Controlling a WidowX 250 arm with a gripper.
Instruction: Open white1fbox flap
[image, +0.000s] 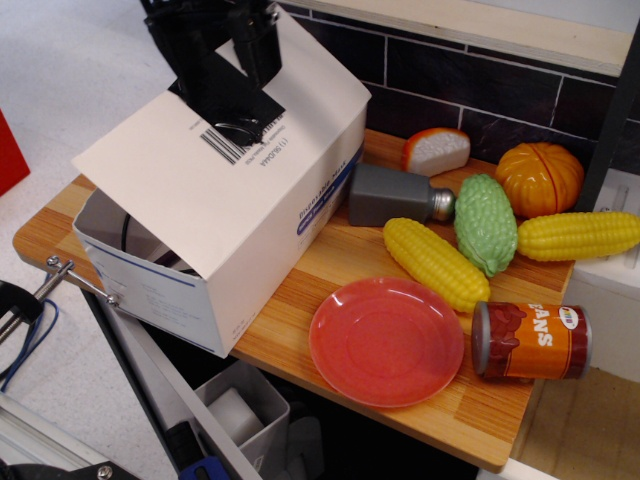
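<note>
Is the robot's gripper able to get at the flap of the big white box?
Probably yes: the gripper sits right at the flap, already tilted up, with nothing in between.

A wooden tabletop (350, 265) is set against a wall of dark tiles (450, 75) (pale grout lines are seen between them), topped by a light wooden ledge (480, 25). A pale speckled floor (60, 90) is seen at left.

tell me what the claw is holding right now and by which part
The claw is open and holds nothing; it appears only to touch the flap of the white1fbox, near the black tape patch at its far edge; the exact finger contact is hidden.
</note>
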